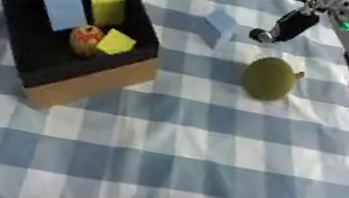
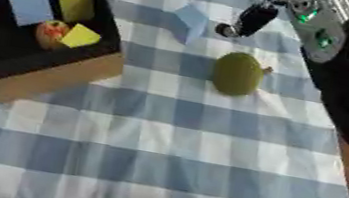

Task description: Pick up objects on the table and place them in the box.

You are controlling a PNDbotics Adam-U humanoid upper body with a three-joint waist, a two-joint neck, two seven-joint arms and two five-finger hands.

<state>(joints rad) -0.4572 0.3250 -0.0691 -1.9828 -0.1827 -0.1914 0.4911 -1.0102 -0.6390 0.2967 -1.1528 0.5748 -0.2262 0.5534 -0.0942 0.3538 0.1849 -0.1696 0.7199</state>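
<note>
Your right hand (image 1: pixel 283 25) hovers with fingers relaxed and holding nothing just beside the pale blue block (image 1: pixel 218 26) on the tabletop (image 1: pixel 204 151), right of the box (image 1: pixel 83 81); it looks light, rigid and smooth-faced, so pinch two opposite flat sides.

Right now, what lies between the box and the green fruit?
The pale blue block on the checked tablecloth, a little higher up, between the box and green fruit, in the left eye view.

Right hand (image 2: pixel 254 18) above checked cloth (image 2: pixel 162 144), beside pale blue block (image 2: pixel 192 20); round olive-green fruit (image 2: pixel 237 74) near; black-lined cardboard box (image 2: pixel 49 75) left, holding coloured pieces.
</note>
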